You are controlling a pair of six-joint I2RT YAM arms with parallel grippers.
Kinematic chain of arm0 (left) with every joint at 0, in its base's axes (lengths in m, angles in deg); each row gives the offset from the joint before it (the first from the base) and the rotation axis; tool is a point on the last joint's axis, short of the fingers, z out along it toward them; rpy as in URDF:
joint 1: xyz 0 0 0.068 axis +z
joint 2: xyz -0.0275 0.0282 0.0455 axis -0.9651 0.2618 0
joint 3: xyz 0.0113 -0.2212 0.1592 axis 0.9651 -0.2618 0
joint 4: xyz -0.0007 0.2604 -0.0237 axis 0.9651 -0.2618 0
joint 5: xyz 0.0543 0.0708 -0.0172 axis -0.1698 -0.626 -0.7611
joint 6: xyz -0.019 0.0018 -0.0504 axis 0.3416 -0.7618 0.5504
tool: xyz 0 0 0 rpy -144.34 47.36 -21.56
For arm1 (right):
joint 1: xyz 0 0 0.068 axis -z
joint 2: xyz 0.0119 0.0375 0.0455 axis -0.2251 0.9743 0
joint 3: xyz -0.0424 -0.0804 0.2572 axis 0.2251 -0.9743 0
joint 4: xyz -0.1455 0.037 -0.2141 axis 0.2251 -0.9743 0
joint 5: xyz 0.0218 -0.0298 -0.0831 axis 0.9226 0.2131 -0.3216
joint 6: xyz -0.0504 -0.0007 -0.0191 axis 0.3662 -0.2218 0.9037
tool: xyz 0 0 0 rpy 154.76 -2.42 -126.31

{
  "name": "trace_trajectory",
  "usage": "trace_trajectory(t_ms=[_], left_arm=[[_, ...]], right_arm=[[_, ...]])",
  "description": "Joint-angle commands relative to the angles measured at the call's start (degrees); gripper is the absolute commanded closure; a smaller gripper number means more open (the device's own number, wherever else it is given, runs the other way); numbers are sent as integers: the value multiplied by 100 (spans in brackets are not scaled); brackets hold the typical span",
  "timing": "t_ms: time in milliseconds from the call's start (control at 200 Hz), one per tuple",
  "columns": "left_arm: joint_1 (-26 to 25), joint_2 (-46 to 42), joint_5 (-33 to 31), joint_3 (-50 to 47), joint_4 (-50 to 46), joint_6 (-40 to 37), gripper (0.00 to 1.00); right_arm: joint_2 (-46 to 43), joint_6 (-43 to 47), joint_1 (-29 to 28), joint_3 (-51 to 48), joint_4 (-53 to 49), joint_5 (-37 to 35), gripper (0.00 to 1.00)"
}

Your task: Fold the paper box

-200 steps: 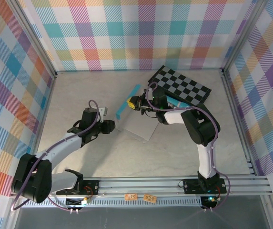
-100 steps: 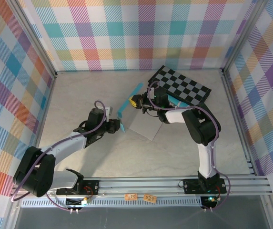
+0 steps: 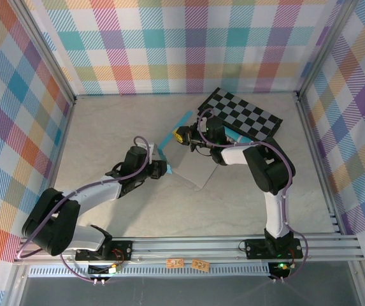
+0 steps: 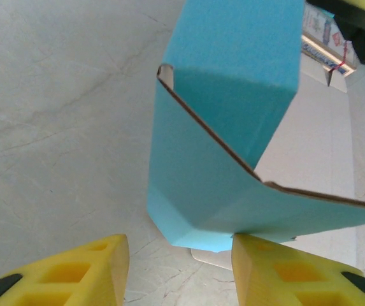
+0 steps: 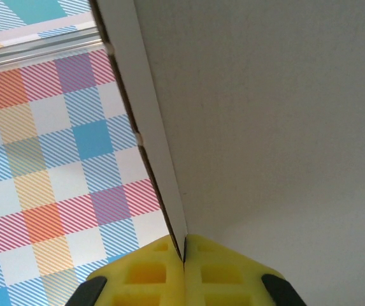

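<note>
- Pale beige, marbled stone-look material makes up the worktop (image 3: 106,127), which is enclosed on the left, far and right sides by plaid-patterned walls (image 3: 169,44) in pastel colours; an aluminium rail (image 3: 201,245) runs along the near edge.
- Left of the worktop's centre, the left gripper (image 3: 161,169) is seen at the left edge of the paper box. In the left wrist view its yellow fingers (image 4: 99,268) are about half open, and the lowest corner of the teal fold lies between them, close to the one on the right of that view; contact cannot be judged.
- At the centre, the paper box (image 3: 192,169) is laid partly open: a grey-white inner panel rests flat on the worktop, while a teal flap is raised from its far-left side. In the left wrist view (image 4: 220,127) two teal panels are seen meeting at a crease, with a brown cut edge exposed.
- Just beyond, the right gripper (image 3: 181,135) is closed on the raised flap; in the right wrist view its yellow pads (image 5: 150,268) are pressed together on the thin edge of the grey-white card (image 5: 265,127).
- Towards the far-right corner, a black-and-grey checkerboard (image 3: 246,116) lies flat.
</note>
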Motion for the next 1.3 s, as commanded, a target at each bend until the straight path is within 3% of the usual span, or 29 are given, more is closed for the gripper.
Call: trace_trajectory(t_ms=[0,520,885,1295], left_arm=[[-100,129,-235,231,127,14,54],[-248,567,-748,313,797,218,52],[-394,808,-1391,581,617,256,52],[-591,1057,-2080,939,101,534,62]], right_arm=[[-59,-109,-32,-136,41,-25,100],[-58,-263,-67,-512,501,-169,100],[-53,-310,-118,-628,506,-183,100],[-76,-365,-200,-727,513,-297,100]])
